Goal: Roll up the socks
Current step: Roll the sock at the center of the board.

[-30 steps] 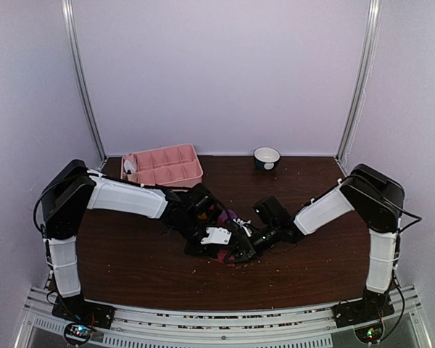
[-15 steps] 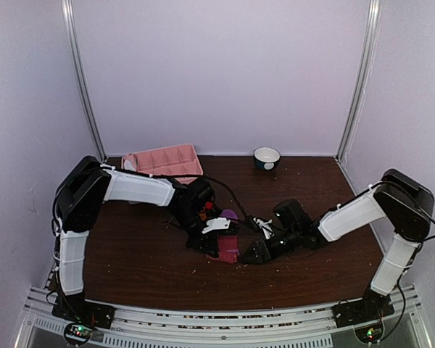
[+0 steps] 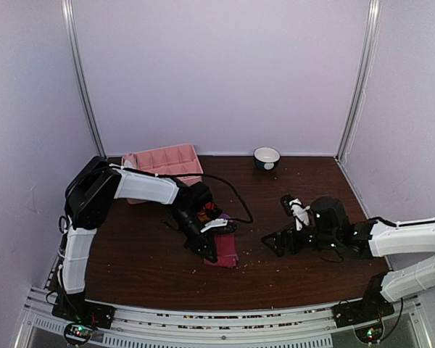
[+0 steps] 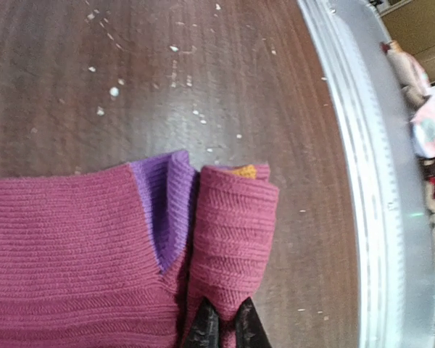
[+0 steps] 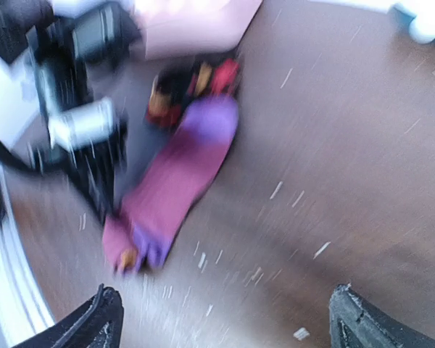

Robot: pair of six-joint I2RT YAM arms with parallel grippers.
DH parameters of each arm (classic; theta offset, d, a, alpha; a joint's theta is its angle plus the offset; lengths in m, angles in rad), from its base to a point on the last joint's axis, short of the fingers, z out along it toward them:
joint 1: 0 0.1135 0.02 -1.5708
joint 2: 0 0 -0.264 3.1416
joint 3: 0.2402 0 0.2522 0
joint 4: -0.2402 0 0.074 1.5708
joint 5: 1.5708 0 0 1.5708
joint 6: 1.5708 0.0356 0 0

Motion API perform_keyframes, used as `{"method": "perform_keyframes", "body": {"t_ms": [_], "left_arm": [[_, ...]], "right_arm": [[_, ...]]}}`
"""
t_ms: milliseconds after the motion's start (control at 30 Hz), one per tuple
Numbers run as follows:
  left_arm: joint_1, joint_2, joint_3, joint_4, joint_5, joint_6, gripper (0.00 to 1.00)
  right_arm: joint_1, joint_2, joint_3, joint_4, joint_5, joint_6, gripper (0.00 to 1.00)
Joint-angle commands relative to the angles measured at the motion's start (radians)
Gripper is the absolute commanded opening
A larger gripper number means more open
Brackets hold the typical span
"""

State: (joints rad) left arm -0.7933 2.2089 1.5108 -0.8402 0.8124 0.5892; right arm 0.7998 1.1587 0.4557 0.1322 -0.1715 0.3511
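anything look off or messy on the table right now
Pale crumbs are strewn over the dark table, many around the pink sock. One end of the sock is loosely rolled, pinched in the left claw. Nothing else stands out.

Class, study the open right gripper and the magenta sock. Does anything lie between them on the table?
Nothing visible does. Only bare table scattered with crumbs separates the right gripper from the magenta sock. The left gripper pinches the sock's rolled end from the other side.
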Motion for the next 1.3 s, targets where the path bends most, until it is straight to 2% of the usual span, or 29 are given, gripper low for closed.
{"method": "perform_keyframes", "body": {"t_ms": [0,67,100,200,333,400,533,667,833,1100,1267], "left_arm": [[0.006,0.136,0.025,-0.21,0.064,0.012,0.01],[0.006,0.152,0.035,-0.24,0.103,0.024,0.02],[0.007,0.153,0.034,-0.241,0.109,0.024,0.02],[0.011,0.159,0.04,-0.242,0.122,0.013,0.02],[0.015,0.176,0.058,-0.246,0.112,0.008,0.01],[0.018,0.183,0.066,-0.245,0.102,0.005,0.01],[0.02,0.187,0.06,-0.22,0.071,-0.004,0.01],[0.02,0.189,0.058,-0.205,0.041,-0.012,0.01],[0.022,0.183,0.051,-0.206,0.048,-0.009,0.01],[0.021,0.182,0.056,-0.212,0.044,-0.005,0.01],[0.02,0.178,0.048,-0.216,0.045,0.003,0.01]], "right_arm": [[-0.019,-0.042,-0.01,-0.003,0.277,0.076,1.0],[-0.028,-0.018,-0.014,0.069,0.119,0.016,1.0],[-0.005,-0.015,-0.021,0.093,0.121,-0.029,1.0],[0.179,-0.012,0.004,0.108,0.332,-0.234,1.0],[0.311,0.144,0.139,0.013,0.307,-0.385,1.0],[0.377,0.229,0.201,-0.01,0.359,-0.444,1.0],[0.398,0.431,0.395,-0.184,0.378,-0.433,0.96],[0.403,0.553,0.528,-0.285,0.394,-0.385,0.93],[0.413,0.583,0.534,-0.272,0.404,-0.388,0.93],[0.466,0.575,0.503,-0.215,0.481,-0.513,0.9],[0.497,0.492,0.393,-0.059,0.46,-0.574,0.89]]}}
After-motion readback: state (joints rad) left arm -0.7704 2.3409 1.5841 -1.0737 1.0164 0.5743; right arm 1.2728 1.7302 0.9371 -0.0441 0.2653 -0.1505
